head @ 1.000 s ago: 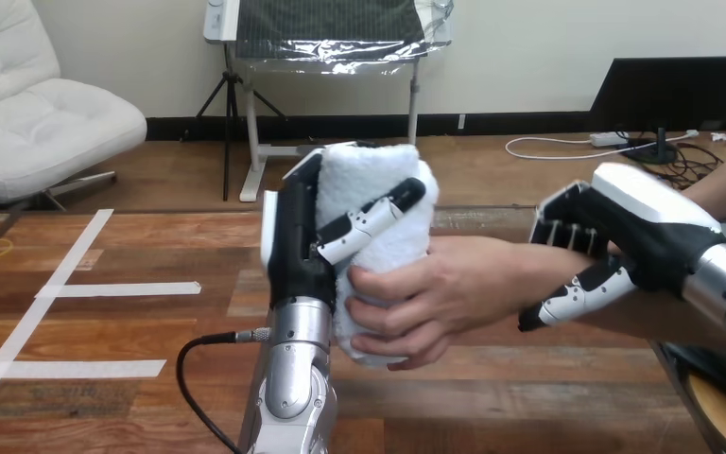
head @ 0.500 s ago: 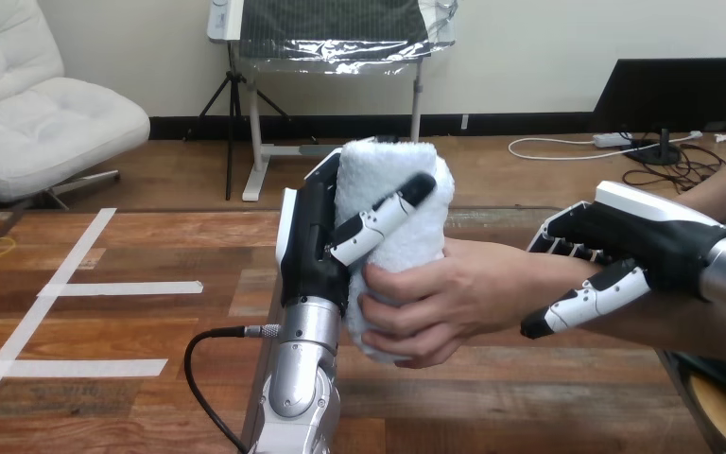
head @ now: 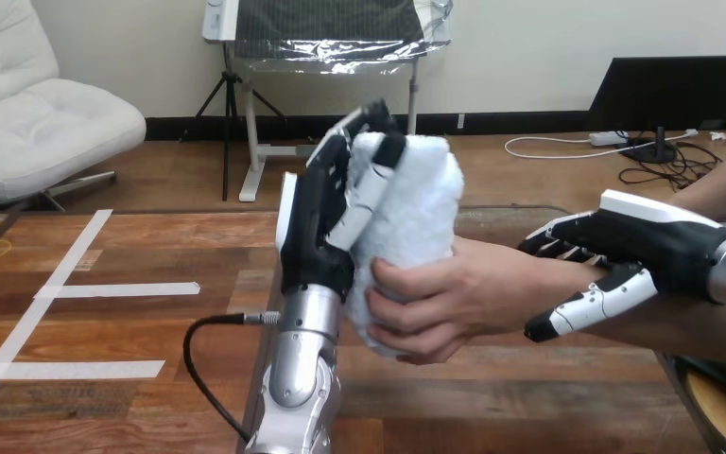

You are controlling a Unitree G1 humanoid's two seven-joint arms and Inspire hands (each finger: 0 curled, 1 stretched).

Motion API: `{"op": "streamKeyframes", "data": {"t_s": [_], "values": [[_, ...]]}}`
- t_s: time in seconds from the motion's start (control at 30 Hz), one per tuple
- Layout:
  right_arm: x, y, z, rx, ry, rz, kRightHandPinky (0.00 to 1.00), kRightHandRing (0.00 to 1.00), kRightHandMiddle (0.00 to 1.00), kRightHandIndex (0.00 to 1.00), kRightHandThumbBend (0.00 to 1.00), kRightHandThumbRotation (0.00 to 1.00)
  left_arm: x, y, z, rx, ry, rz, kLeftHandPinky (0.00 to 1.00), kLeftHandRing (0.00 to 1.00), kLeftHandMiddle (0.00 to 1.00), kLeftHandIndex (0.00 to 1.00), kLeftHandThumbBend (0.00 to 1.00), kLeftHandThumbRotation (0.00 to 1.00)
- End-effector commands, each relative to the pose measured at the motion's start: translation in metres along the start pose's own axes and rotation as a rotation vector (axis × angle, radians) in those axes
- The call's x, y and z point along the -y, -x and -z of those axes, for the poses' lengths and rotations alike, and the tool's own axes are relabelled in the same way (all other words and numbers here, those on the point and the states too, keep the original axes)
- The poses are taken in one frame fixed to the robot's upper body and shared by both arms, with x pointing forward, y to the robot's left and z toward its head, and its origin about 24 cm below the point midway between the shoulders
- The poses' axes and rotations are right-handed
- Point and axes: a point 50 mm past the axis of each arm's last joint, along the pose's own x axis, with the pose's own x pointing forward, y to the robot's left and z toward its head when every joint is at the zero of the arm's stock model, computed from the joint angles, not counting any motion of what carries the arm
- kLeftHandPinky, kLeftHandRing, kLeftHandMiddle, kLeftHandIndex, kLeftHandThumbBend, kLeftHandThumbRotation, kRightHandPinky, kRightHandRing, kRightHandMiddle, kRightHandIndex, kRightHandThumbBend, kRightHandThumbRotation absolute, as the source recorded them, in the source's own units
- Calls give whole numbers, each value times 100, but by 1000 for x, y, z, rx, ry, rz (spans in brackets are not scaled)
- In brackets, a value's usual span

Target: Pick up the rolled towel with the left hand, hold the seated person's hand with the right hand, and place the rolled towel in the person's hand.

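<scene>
the rolled towel (head: 416, 213), a fat white cylinder of nubbly terry, stands upright just toward 12 o'clock of the view's centre. the person's hand (head: 454, 303) comes in from 3 o'clock and curls round its lower half. the left hand (head: 317, 236), matte black with glossy white shells, rises on a smooth silver forearm (head: 293, 378) from 6 o'clock. it lies against the towel's 9 o'clock side, its jointed fingers still partly bent and its thumb resting along the pile, not wrapped round it. at 3 o'clock the right hand (head: 648, 246) is spread wide. its straight fingers lie over the person's wrist (head: 522, 279) and its thumb under it, with no clasp visible.
</scene>
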Motion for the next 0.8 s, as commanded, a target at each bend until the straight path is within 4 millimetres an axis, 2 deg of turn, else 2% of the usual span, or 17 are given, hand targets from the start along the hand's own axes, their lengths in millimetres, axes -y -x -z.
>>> {"op": "streamKeyframes", "data": {"t_s": [0.0,0.5,0.77], "values": [[-2,0,0,-18,9,-31,73,89,90,90,100,44,24,-22,-27,121,35,49,88,86,83,79,75,100],[-1,4,0,-19,-33,-61,83,99,98,95,100,42,13,-22,-28,131,26,36,91,88,84,80,75,100],[0,8,0,9,-53,-58,86,100,99,96,100,42,8,-20,-29,136,29,15,91,88,84,80,73,100]]}}
